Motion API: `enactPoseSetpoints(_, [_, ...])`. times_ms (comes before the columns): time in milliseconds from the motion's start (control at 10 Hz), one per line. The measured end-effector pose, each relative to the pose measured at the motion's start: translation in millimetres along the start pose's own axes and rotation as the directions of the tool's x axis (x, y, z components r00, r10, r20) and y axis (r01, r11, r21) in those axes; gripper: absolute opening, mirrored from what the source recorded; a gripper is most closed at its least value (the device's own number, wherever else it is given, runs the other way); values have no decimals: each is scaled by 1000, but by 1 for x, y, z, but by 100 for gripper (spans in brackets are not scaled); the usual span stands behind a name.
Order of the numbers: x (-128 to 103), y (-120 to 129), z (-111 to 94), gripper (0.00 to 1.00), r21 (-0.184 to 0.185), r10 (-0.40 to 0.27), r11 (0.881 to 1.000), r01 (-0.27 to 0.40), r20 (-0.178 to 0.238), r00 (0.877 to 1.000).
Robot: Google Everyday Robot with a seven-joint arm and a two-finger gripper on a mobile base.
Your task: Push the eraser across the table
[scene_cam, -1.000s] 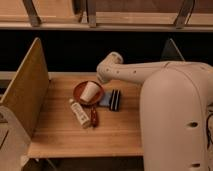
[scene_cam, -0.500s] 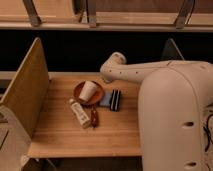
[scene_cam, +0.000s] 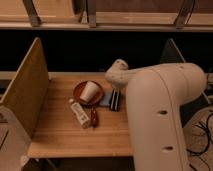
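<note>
The hand [scene_cam: 118,76], whose state cannot be told, has clearly been shifted sideways just behind the eraser [scene_cam: 115,99], which is left unmoved on the table [scene_cam: 60,135] beside the blue pad [scene_cam: 105,101], so pushing is judged unstarted.

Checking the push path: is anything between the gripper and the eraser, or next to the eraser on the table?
Nothing visible separates the gripper, poised just behind the eraser, from it. Leftward, a light-blue pad lies right beside the eraser, then a red plate holding a white cup.
</note>
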Motion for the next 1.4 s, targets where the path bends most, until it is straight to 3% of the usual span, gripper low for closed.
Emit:
enactPoseSetpoints(400, [-3,41,5,0,-44,-43,998,43,-12,999])
enactPoseSetpoints(1000, [14,75,24,0,-127,-94,988,88,-47,994])
enactPoseSetpoints(1200, [20,64,25,0,-112,-98,990,90,-66,993])
enactPoseSetpoints(1400, [26,31,21,0,-52,-94,995,90,-88,992])
